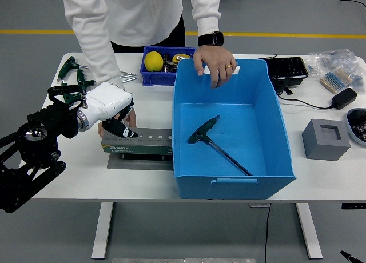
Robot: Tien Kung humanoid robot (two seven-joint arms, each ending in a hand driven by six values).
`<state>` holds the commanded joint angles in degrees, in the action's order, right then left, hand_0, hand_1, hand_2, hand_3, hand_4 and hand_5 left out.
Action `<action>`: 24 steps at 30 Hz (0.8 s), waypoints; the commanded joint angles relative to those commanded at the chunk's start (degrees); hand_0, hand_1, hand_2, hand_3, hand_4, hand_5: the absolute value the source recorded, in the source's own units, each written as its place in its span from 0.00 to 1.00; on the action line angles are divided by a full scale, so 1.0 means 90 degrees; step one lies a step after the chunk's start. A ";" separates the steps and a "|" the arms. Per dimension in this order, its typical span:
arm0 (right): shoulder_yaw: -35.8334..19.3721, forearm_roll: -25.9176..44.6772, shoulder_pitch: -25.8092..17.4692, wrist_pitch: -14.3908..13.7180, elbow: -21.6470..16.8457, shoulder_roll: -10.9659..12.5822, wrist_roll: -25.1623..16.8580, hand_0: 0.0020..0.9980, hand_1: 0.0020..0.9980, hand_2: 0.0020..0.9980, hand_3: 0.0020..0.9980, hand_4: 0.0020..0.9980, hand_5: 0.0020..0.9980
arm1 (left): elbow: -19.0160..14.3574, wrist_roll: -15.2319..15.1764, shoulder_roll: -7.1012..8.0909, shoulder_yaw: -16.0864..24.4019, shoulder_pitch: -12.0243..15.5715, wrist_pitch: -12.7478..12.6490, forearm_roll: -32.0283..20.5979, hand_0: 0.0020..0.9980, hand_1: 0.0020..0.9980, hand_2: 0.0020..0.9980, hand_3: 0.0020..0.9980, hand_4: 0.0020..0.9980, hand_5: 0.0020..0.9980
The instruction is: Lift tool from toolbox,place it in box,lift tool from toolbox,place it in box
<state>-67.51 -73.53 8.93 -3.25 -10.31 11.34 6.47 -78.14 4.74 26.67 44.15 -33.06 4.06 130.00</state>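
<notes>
Tools are split across the counter [74, 177]: at the far left corner a few green-handled T-wrenches [71, 71] lie loose, near the left edge the left hand [111, 111] hangs over the left end of the toolbox [137, 144], and one T-wrench [214, 142] already lies on the floor of the box [274, 143], handle toward the far wall, shaft pointing to the near right corner. The left hand's white back faces the camera with its dark fingers [121, 131] curled down onto the toolbox top; whether they grip a tool cannot be told, since the palm covers that spot. A person's hand [130, 115] sits right behind it, mostly hidden. These wrenches look like rigid steel with moulded grips, fairly light but smooth along the shaft, so I judge the crossbar handle to be the sound place to take hold, with fingers wrapped under it. The toolbox is a low green and grey rack on a flat plate, just beside the box's left wall; its row of marks is a row of round holes along the top. The person's other hand [214, 63] rests on the box's far rim. The right hand is out of view but for a fingertip at the bottom right corner.
</notes>
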 joint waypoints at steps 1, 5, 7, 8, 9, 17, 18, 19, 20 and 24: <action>-0.0003 0.0002 -0.0001 -0.0002 0.0000 0.0000 0.0001 0.77 0.69 0.73 0.70 0.99 0.78 | -0.0022 -0.0007 0.0007 0.0014 0.0001 -0.0047 0.0000 0.24 0.00 0.03 0.04 1.00 0.30; 0.0004 0.0026 0.0008 -0.0007 0.0000 0.0007 -0.0002 0.77 0.69 0.73 0.70 0.99 0.78 | -0.0174 -0.0014 0.0044 0.0176 0.0019 -0.0303 0.0000 0.24 0.00 0.03 0.04 1.00 0.30; 0.0004 0.0029 0.0011 -0.0008 0.0000 0.0009 -0.0002 0.77 0.69 0.73 0.70 0.99 0.78 | -0.0299 -0.0013 0.0067 0.0300 0.0033 -0.0479 0.0000 0.21 0.00 0.00 0.02 0.96 0.19; 0.0002 0.0029 0.0012 -0.0009 0.0000 0.0009 -0.0001 0.77 0.69 0.73 0.70 0.99 0.78 | -0.0356 -0.0012 0.0076 0.0346 0.0036 -0.0556 0.0000 0.21 0.00 0.00 0.02 0.96 0.19; 0.0001 0.0032 0.0012 -0.0010 0.0000 0.0008 -0.0001 0.77 0.69 0.73 0.70 0.99 0.78 | -0.0458 0.0002 0.0094 0.0423 0.0037 -0.0700 0.0000 0.21 0.00 0.00 0.02 0.96 0.19; -0.0005 0.0032 0.0027 -0.0012 0.0000 0.0010 0.0000 0.77 0.69 0.73 0.70 0.99 0.78 | -0.1069 -0.0041 0.0202 0.0735 -0.0020 -0.1232 0.0000 0.19 0.00 0.00 0.01 0.93 0.21; -0.0006 0.0033 0.0031 -0.0014 0.0000 0.0011 0.0000 0.77 0.69 0.73 0.70 0.99 0.78 | -0.1158 -0.0038 0.0212 0.0759 -0.0044 -0.1266 0.0000 0.19 0.00 0.00 0.01 0.93 0.21; -0.0001 0.0040 0.0033 -0.0013 0.0000 0.0013 -0.0002 0.77 0.69 0.73 0.70 0.99 0.78 | -0.1254 -0.0033 0.0217 0.0784 -0.0068 -0.1303 0.0000 0.20 0.00 0.00 0.00 0.93 0.24; -0.0002 0.0035 0.0034 -0.0012 0.0000 0.0015 -0.0001 0.77 0.69 0.73 0.70 0.99 0.78 | -0.1354 -0.0025 0.0215 0.0812 -0.0088 -0.1349 0.0000 0.20 0.00 0.00 0.00 0.93 0.24; -0.0031 -0.0002 0.0029 -0.0013 0.0000 0.0021 0.0006 0.77 0.69 0.73 0.70 0.99 0.78 | -0.1711 0.0022 0.0118 0.0883 -0.0103 -0.1590 0.0000 0.20 0.00 0.00 0.00 0.93 0.24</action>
<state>-67.79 -73.55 9.19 -3.36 -10.31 11.54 6.52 -93.54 4.94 27.73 52.10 -33.98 -10.25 130.00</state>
